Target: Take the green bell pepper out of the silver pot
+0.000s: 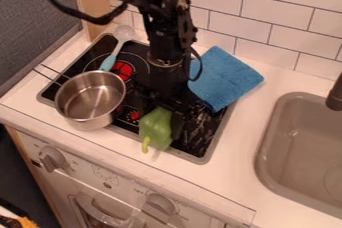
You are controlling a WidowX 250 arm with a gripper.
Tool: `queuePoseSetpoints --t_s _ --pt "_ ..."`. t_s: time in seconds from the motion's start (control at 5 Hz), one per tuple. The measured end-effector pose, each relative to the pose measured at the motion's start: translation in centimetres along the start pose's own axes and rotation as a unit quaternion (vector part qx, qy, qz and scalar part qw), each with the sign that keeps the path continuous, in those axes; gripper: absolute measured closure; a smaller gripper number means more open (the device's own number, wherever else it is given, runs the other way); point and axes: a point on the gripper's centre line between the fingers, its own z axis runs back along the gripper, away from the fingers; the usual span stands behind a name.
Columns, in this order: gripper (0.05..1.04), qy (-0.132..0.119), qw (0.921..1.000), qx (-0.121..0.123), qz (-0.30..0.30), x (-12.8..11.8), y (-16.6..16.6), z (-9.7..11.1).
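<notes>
The black gripper [162, 120] hangs down over the front of the stove, to the right of the pot, with its fingers on either side of the green bell pepper and shut on it. Stem toward the front edge, the green bell pepper [156, 129] is outside the pot, over the black stove top. I cannot tell whether it touches the surface. The silver pot [91, 98] stands at the stove's left front, its inside bare and its wire handle pointing to the upper left.
A spoon with a blue handle [109, 61] lies behind the pot on the stove [201, 159]. The blue cloth [227, 77] covers the stove's right back edge. At the right is a grey sink [267, 148] with a dark faucet [335, 96]. A tiled wall runs behind.
</notes>
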Motion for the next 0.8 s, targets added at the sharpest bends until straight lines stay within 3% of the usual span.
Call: queuePoseSetpoints --t_s 0.2,0.4,0.6,0.8 --pt "0.216 0.002 1.0 -0.004 0.006 1.1 0.0 -0.7" --pt "0.07 0.004 0.9999 -0.013 0.002 0.9 -0.2 -0.6" --pt "0.074 -0.04 0.9991 -0.014 -0.006 1.1 -0.2 3.2" --pt "0.08 -0.045 0.9985 -0.025 -0.016 0.7 -0.6 4.1"
